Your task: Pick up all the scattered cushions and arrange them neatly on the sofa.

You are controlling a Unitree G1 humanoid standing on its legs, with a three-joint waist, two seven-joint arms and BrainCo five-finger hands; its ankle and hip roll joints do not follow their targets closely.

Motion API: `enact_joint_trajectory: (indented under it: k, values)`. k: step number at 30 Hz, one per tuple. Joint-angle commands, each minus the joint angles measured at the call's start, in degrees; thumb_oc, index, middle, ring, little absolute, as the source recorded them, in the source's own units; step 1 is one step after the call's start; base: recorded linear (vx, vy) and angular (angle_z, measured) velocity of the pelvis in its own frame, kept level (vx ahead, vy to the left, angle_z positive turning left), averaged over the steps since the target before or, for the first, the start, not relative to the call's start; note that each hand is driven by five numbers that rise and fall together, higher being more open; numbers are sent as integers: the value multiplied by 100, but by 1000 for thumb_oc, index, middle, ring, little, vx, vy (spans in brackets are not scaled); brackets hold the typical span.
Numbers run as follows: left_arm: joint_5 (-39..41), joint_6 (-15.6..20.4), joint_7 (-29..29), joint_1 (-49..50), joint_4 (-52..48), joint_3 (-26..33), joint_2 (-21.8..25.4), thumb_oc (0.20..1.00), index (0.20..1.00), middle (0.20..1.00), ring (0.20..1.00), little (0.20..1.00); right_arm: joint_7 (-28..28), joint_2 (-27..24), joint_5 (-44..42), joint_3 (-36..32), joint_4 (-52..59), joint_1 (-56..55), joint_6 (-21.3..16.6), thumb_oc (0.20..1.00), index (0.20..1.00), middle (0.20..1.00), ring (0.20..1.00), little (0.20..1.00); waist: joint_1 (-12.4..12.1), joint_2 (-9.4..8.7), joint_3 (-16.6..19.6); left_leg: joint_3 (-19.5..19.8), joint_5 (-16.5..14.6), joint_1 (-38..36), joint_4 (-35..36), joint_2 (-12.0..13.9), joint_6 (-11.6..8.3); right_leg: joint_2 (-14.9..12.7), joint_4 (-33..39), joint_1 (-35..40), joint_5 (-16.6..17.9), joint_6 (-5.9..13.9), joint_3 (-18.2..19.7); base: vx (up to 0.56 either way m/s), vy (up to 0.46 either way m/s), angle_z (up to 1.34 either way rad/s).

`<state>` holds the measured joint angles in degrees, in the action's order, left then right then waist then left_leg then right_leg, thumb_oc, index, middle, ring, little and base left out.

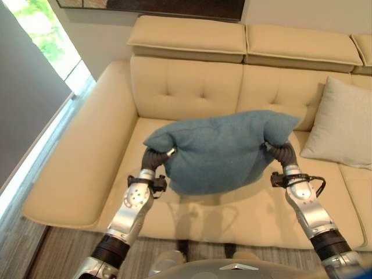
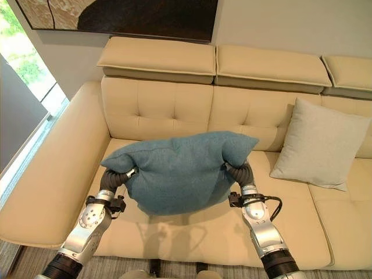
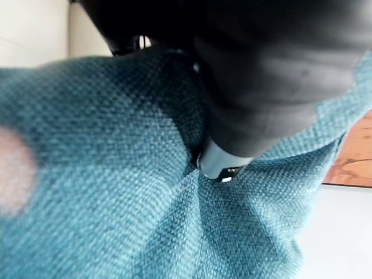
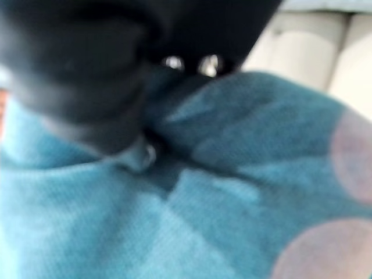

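Holding one blue cushion (image 2: 177, 171) between them, your two hands keep it in the air above the seat of the sofa (image 2: 154, 110), clear of the seat and in front of the backrest. Your left hand (image 2: 119, 176) is at the cushion's left end and your right hand (image 2: 238, 170) at its right end. You see two cushions in all: the blue one and one pale grey cushion (image 2: 322, 145), which leans against the sofa's backrest, to the right of the blue cushion and apart from it.

In the eye views the fingers of both hands are hidden in the blue fabric. The left wrist view gives you more: a silver finger (image 3: 220, 163) presses into the cushion and the fabric gathers in folds around it, so this hand is clamped on the cushion. The right wrist view shows the dark cover against bunched blue fabric, but I cannot tell there how the fingers stand.

A dark picture (image 2: 133, 14) hangs on the wall above the sofa, and a window (image 1: 46, 35) is left of the sofa.
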<state>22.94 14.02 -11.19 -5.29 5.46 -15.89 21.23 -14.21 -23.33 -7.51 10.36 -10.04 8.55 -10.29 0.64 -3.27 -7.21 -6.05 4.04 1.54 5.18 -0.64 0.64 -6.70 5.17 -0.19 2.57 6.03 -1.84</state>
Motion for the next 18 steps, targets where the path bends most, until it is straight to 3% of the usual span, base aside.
enact_joint_trajectory:
  k: [1, 9, 18]
  values:
    - [-407, 753, -252, -1489, -538, -281, -149, 200, 200, 200, 200, 200, -217, -65, 302, 91, 575, 1387, -573, 200, 200, 200, 200, 200, -51, -61, 244, -98, -979, 265, -607, 98, -165, -267, -423, -443, -194, 293, -476, -58, -9, 2]
    - [-520, 847, -1251, -4038, 969, -653, -158, 200, 200, 200, 200, 200, -943, -379, 289, 618, -510, 3888, -368, 200, 200, 200, 200, 200, 36, 19, -305, -133, -1004, 1382, -1221, 86, -229, -382, -614, -1361, -29, 282, -512, -117, -5, 3]
    - [-461, 838, -1681, -5664, 2385, -943, -129, 200, 200, 200, 200, 200, -1499, -270, 154, 1002, -1910, 5617, -300, 200, 200, 200, 200, 200, 69, 175, -651, -106, -945, 2040, -1363, 55, -235, -409, -922, -2136, -21, 280, -334, -12, 26, -6]
